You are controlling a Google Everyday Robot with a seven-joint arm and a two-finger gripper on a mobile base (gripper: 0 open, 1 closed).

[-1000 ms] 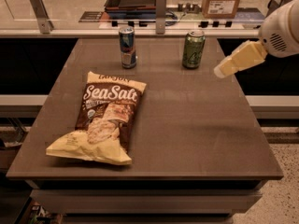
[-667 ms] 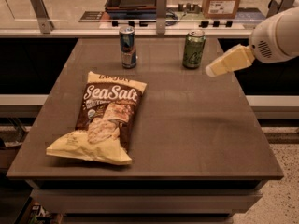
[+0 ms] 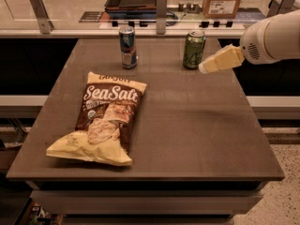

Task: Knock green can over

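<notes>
The sea-salt chip bag (image 3: 105, 121) lies flat on the desk (image 3: 197, 125), well to the left of the green can (image 3: 194, 49) and nearer the front edge. It has not shifted over the last second. The blue-and-silver can (image 3: 127, 47) stands upright to the left of the green can, in the same back row, also unmoved.

The green can itself is upright near the desk's back edge, just where it stood a second ago, so the knock has not landed yet.

What has changed is on its right. The claw (image 3: 206, 68), a pale wedge on the end of the white arm (image 3: 274, 36), has slid steadily leftward. A second ago it was clearly apart from the green can. Now its tip sits just beside the right side of the can, possibly at the point of touching. This view does not settle whether there is contact. I cannot tell whether the claw is apart or together, as it reads as one solid wedge from here.

My judgement is that the approach is nearly complete and the sideways push is about to begin. The tip is high, near the level of the can's top, so a push there may tip it rather than slide it toward the blue-and-silver can. A lower contact would slide it more surely.
</notes>
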